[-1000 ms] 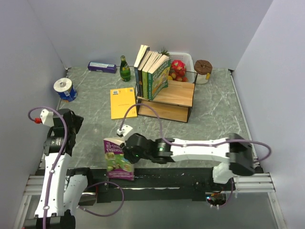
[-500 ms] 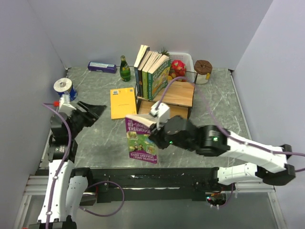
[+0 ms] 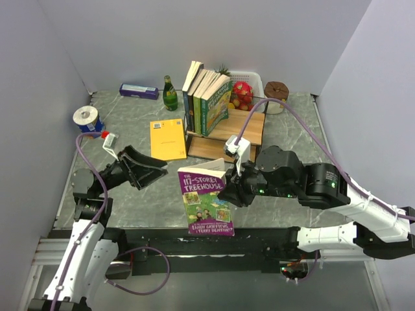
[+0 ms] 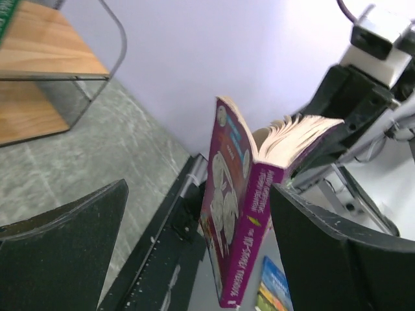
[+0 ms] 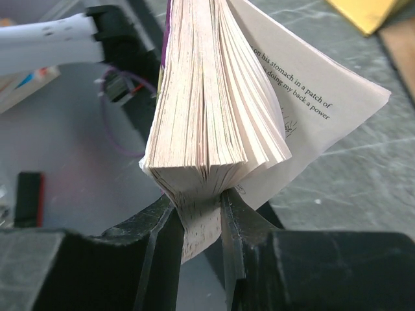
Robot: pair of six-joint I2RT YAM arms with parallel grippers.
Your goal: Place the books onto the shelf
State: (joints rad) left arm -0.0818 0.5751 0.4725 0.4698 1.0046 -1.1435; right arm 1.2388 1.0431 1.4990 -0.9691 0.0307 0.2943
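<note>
Above the near edge of the table (image 3: 305, 139), we see the right end effector (image 5: 200, 220) clamped on the page block of the purple book (image 3: 207, 201), which hangs in the air with its pages fanning. The left end effector (image 3: 146, 170) gapes wide and empty beside it. At mid-table a yellow book (image 3: 167, 139) lies flat, unshelved. Toward the far edge, the shelf (image 3: 254, 126) already holds several upright books (image 3: 206, 97). The right arm partly hides its lower board, and we cannot count the standing books.
</note>
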